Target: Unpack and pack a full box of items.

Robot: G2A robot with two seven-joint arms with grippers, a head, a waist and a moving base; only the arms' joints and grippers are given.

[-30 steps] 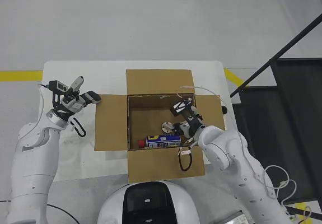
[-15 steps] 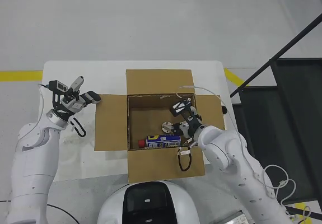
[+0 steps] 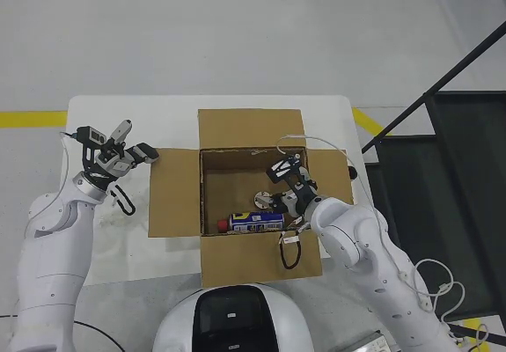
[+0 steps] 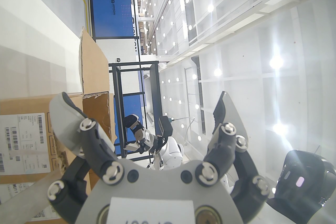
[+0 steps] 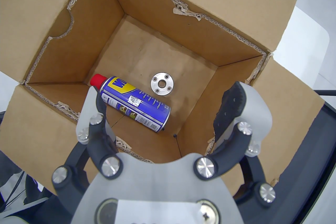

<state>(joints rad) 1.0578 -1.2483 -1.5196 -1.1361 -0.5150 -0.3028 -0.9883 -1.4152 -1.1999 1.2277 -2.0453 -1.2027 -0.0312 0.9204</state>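
While both arms hold as in the earlier frames, nothing has shifted | right gripper point(image 5: 162, 96) wide open, empty, above open box point(image 5: 86, 33) | spray can point(image 5: 134, 101) lying on its floor by near wall | metal flange point(image 5: 162, 84) just beyond | left gripper point(image 4: 141, 101) open, empty, beside box's left flap.

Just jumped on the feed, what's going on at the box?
The right pincer hangs open and empty over the open cardboard box. A blue spray can with a red cap and a round metal flange lie on the box floor. The left pincer is open too, holding nothing, off beside the box.
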